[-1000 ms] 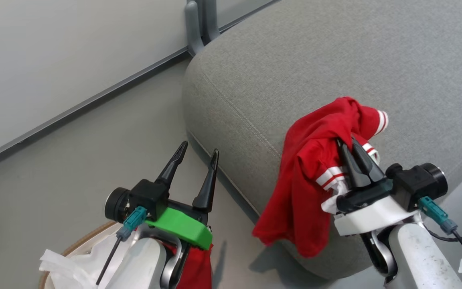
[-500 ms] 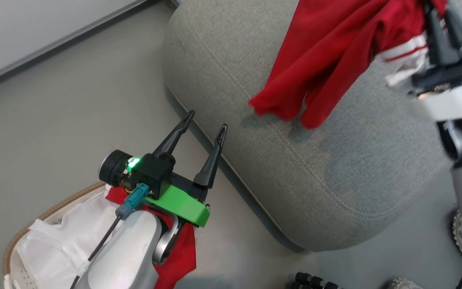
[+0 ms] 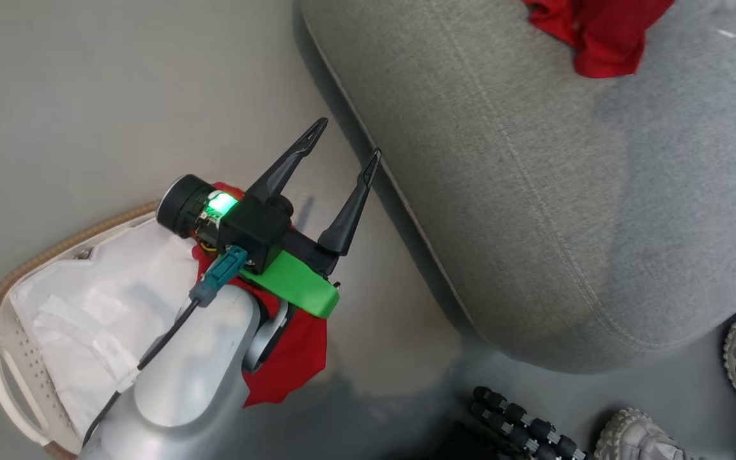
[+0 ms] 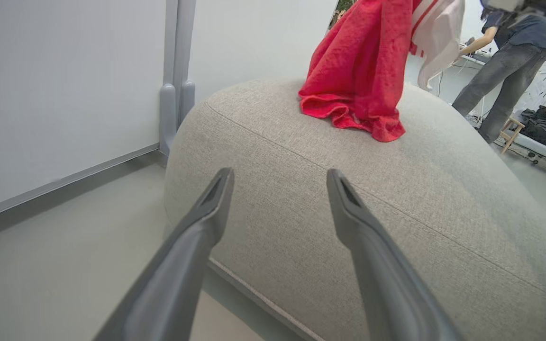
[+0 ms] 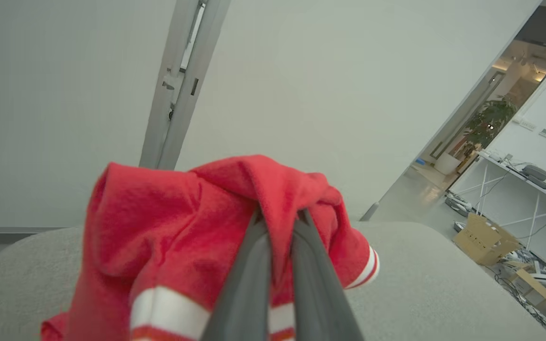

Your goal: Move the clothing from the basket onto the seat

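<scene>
Closest to us, our left hand (image 3: pixel 349 137) is hovering over the floor (image 3: pixel 87 96) between the basket (image 3: pixel 55 246) and the seat (image 3: pixel 534 191). Its two dark fingers are spreading wide and gripping nothing. Under that forearm, one red garment (image 3: pixel 291 358) is lying in the basket on the side nearest the seat, partly hidden by the arm. The white liner (image 3: pixel 106 287) is bunching beside it. The basket is standing on the floor near the seat's rounded edge.

Further out, we are looking along the left fingers at the seat's stitched seam (image 4: pixel 396 208). The fingertips are pointing at the cushion's side, apart from the fabric. Above the cushion, our right hand (image 5: pixel 280 215) is clenching a second red garment (image 4: pixel 358 85) with white striped trim. The fingers are pressing together with a fold of cloth pinched between them. That garment is hanging from the hand, and its lower hem is resting on top of the seat while the rest is dangling in the air.

Beyond the seat, a pale wall (image 4: pixel 64 94) is running behind it, and a person (image 4: pixel 505 71) in jeans is standing at the far right. Through a doorway in the right wrist view, we are seeing a cardboard box (image 5: pixel 484 241) and a potted plant (image 5: pixel 488 125).
</scene>
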Tool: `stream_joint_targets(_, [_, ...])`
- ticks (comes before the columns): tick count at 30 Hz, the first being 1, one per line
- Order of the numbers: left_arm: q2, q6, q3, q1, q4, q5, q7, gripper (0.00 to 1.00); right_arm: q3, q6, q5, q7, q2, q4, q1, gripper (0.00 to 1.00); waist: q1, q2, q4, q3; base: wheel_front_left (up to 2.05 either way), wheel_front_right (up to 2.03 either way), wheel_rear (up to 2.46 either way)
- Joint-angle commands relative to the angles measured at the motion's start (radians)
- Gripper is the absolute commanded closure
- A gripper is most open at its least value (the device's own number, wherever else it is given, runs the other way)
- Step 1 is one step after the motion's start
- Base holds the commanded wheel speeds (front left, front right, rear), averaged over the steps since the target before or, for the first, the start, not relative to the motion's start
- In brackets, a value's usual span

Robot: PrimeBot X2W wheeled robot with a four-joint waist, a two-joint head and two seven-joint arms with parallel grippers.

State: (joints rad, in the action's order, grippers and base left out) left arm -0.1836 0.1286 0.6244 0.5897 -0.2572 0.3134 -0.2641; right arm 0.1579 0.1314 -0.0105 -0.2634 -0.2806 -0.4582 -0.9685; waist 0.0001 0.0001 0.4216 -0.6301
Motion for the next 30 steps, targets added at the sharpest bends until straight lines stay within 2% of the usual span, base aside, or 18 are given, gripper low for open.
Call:
stream_joint_targets(1, [-0.004, 0.003, 0.001, 0.024, -0.003, 0.008, -0.001, 0.0, 0.03, -0.001, 0.014, -0.002, 0.007, -0.031, 0.002, 1.0, -0.0001, -0.0001, -0.084, -0.09, 0.0, 0.0, 0.0])
stream_joint_targets(4, [-0.003, 0.003, -0.002, 0.029, -0.008, 0.012, -0.001, 0.0, 0.084, -0.001, 0.04, -0.002, 0.035, -0.096, 0.05, 1.0, -0.0001, -0.0001, -0.094, -0.097, 0.0, 0.0, 0.0])
stream_joint_targets(9, [-0.009, 0.003, -0.006, 0.006, -0.024, 0.016, -0.001, 0.0, 0.188, -0.001, 0.065, -0.002, 0.081, -0.139, 0.145, 1.0, -0.0001, -0.0001, -0.086, -0.075, 0.0, 0.0, 0.0])
stream_joint_targets(11, [-0.007, 0.003, -0.008, -0.006, -0.027, 0.019, -0.001, 0.0, 0.215, -0.001, 0.074, -0.002, 0.098, -0.129, 0.199, 0.55, -0.0001, -0.0001, -0.077, -0.055, 0.0, 0.0, 0.0])
stream_joint_targets(12, [-0.005, 0.003, -0.007, -0.012, -0.03, 0.021, -0.001, 0.0, 0.226, -0.001, 0.078, -0.002, 0.108, -0.124, 0.226, 0.12, -0.0001, -0.0001, -0.072, -0.044, 0.0, 0.0, 0.0])
stream_joint_targets(13, [-0.004, 0.003, -0.005, -0.015, -0.031, 0.022, -0.001, 0.0, 0.235, -0.001, 0.074, -0.002, 0.116, -0.12, 0.245, 0.0, -0.0001, -0.0001, -0.068, -0.033, 0.0, 0.0, 0.0])
stream_joint_targets(24, [0.034, 0.003, -0.035, -0.088, -0.041, 0.033, -0.001, 0.0, 0.227, -0.001, 0.075, -0.002, 0.139, -0.012, 0.484, 0.0, -0.0001, -0.0001, -0.046, 0.124, 0.0, 0.0, 0.0])
stream_joint_targets(30, [0.062, 0.003, -0.084, -0.147, -0.038, 0.025, -0.001, 0.0, 0.143, -0.001, 0.044, -0.002, 0.148, 0.095, 0.549, 0.0, -0.0001, -0.0001, -0.071, 0.206, 0.0, 0.0, 0.0])
